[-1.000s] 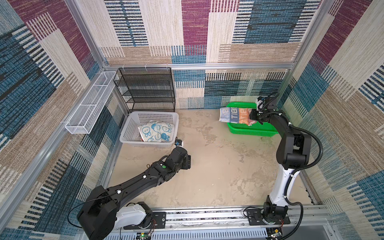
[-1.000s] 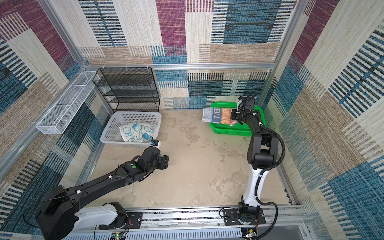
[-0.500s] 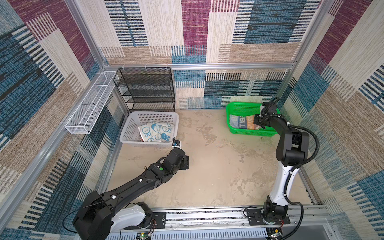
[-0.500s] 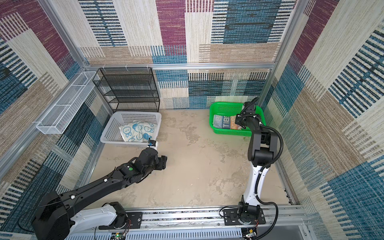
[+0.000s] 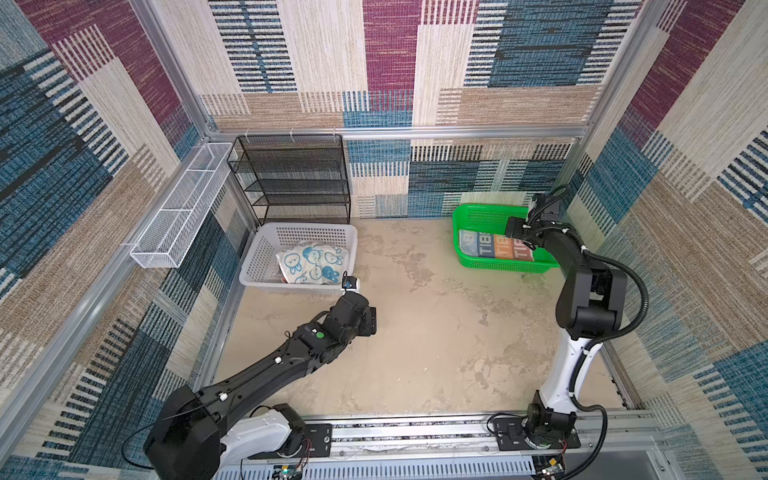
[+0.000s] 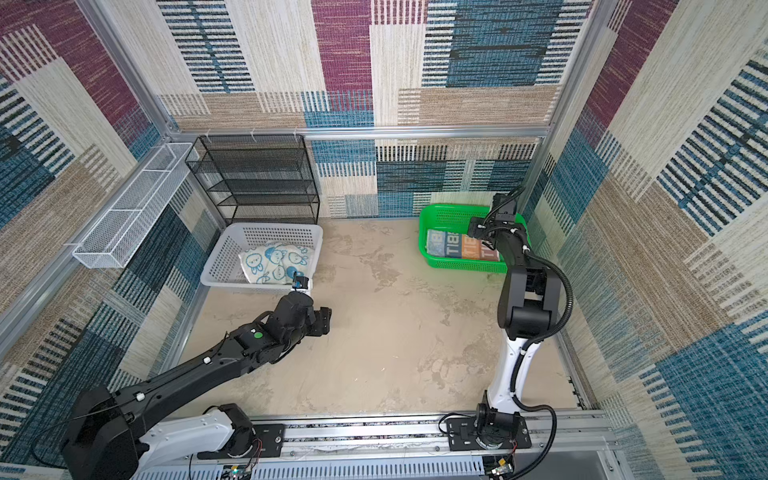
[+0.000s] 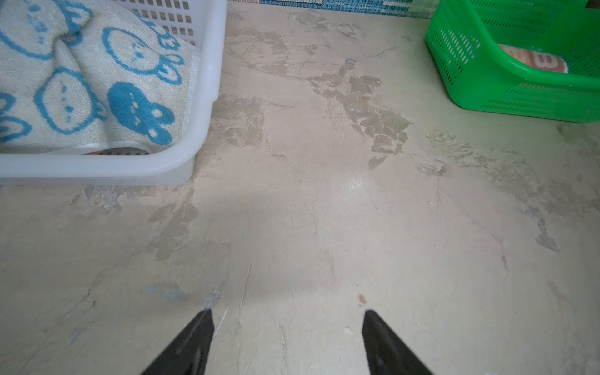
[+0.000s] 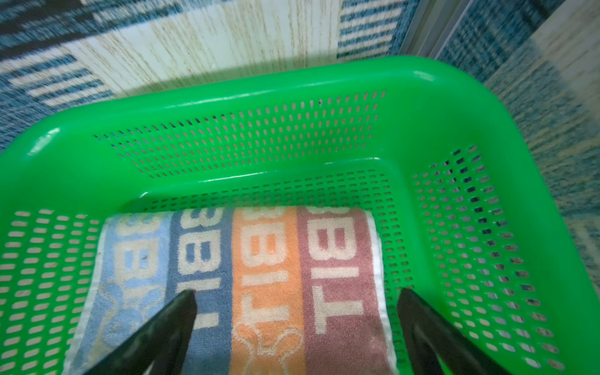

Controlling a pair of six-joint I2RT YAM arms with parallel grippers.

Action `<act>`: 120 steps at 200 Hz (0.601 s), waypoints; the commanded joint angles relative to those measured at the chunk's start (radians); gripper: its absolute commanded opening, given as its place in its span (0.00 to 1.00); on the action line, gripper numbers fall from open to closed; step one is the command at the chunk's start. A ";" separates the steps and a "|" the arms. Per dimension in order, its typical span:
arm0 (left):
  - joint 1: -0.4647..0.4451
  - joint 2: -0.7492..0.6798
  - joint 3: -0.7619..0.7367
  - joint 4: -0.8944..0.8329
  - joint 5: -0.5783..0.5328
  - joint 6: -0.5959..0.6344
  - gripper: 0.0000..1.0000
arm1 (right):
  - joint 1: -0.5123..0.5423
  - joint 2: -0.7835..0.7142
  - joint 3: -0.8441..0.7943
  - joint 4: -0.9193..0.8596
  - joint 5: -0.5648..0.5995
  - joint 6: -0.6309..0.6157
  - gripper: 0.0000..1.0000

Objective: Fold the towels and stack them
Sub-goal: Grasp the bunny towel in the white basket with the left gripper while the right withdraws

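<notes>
While the right hand [image 8: 297,293], spread apart, hangs over the striped towel [image 8: 266,253] lying flat in the green basket [image 8: 227,107], the left hand [image 7: 287,313], likewise spread apart, hangs over the desk [image 7: 324,211]; the rabbit towel [image 7: 81,81] lies bunched in the white basket [image 7: 207,81].

Mostly hidden under rabbit towel [image 7: 81,91]: dark scrap [image 7: 114,151], perhaps cloth.

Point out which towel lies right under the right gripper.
The striped towel with white letters, flat in the green basket beneath the right gripper; the rabbit-face towel sits in the white basket.
</notes>
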 commanded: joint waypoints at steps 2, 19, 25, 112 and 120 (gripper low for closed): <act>0.024 0.000 0.036 -0.054 -0.031 0.010 0.78 | 0.019 -0.067 -0.074 0.088 -0.061 0.005 1.00; 0.048 -0.002 0.063 -0.079 -0.032 0.012 0.78 | 0.043 -0.123 -0.151 0.127 -0.075 0.004 1.00; 0.057 -0.001 0.070 -0.090 -0.031 0.012 0.78 | 0.054 -0.143 -0.174 0.137 -0.082 0.002 1.00; 0.153 -0.009 0.155 -0.162 -0.032 0.039 0.80 | 0.263 -0.406 -0.507 0.284 -0.114 0.053 1.00; 0.161 -0.008 0.158 -0.165 -0.033 0.040 0.80 | 0.278 -0.430 -0.533 0.293 -0.113 0.065 1.00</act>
